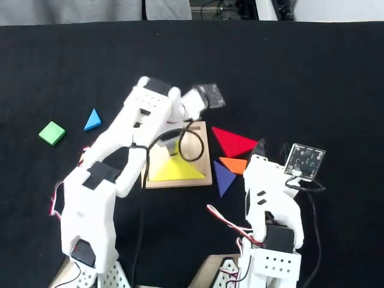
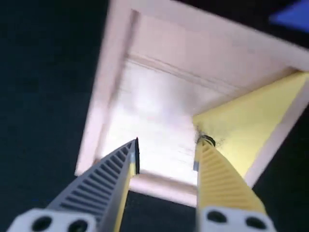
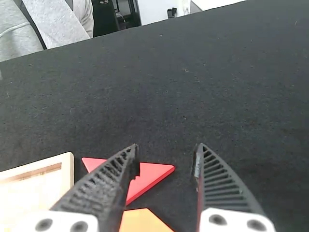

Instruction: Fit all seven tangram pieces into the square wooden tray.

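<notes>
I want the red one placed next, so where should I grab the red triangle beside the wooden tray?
Probably pinch the flat red triangular tangram piece across its narrow corner pointing away from the square wooden tray, coming straight down. It lies flat, and the orange tangram piece crowds another corner.

Your smooth, pale square wooden tray [image 2: 114, 82], faintly shiny inside, on your matt, fuzzy black cloth tabletop [image 1: 312, 72].
</notes>
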Robot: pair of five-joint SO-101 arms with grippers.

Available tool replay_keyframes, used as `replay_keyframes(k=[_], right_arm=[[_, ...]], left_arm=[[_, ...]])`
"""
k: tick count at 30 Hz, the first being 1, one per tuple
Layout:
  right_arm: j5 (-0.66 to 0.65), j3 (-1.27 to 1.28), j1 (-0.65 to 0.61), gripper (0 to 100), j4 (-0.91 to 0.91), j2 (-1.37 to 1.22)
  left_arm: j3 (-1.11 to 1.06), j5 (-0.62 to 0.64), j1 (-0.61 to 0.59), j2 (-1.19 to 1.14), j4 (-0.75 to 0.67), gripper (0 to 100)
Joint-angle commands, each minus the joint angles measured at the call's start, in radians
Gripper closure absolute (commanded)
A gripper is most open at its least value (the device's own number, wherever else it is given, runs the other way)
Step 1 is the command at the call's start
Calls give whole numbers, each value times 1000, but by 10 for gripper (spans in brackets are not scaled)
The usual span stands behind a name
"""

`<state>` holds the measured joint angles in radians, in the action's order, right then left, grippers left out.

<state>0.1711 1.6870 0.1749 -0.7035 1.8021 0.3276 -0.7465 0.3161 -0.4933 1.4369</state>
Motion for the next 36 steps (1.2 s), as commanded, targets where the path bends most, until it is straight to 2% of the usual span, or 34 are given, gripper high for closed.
replay_keyframes(k=[1, 4, 7, 10, 14, 16, 19, 22, 25, 28, 36], right_arm=[[-17, -4, -14, 811, 20, 88], [-77, -4, -40, 811, 17, 88], [-107, -4, -83, 811, 14, 87], [-133, -2, -91, 811, 12, 82], [-124, -5, -109, 811, -11, 88], [-92, -2, -135, 810, -11, 88], [-11, -7, -137, 810, -11, 88], [-28, -4, -137, 810, -8, 88], [-184, -4, -135, 810, -60, 88], [-307, -4, -137, 810, -118, 88], [-330, -2, -144, 810, -252, 88]], left_arm=[[209, 109, -59, 187, 178, 798], [292, 184, -105, 325, 315, 798], [248, 299, -196, 466, 324, 798], [107, 370, -318, 628, 324, 798], [-205, 344, -461, 878, 319, 798], [-400, 331, -519, 1023, 275, 798], [-725, 330, -619, 1250, 117, 798], [-1017, 330, -699, 1416, -49, 798], [-1205, 330, -731, 1456, -153, 798], [-1288, 351, -734, 1416, -239, 798], [-1342, 706, -676, 1217, -410, 798]])
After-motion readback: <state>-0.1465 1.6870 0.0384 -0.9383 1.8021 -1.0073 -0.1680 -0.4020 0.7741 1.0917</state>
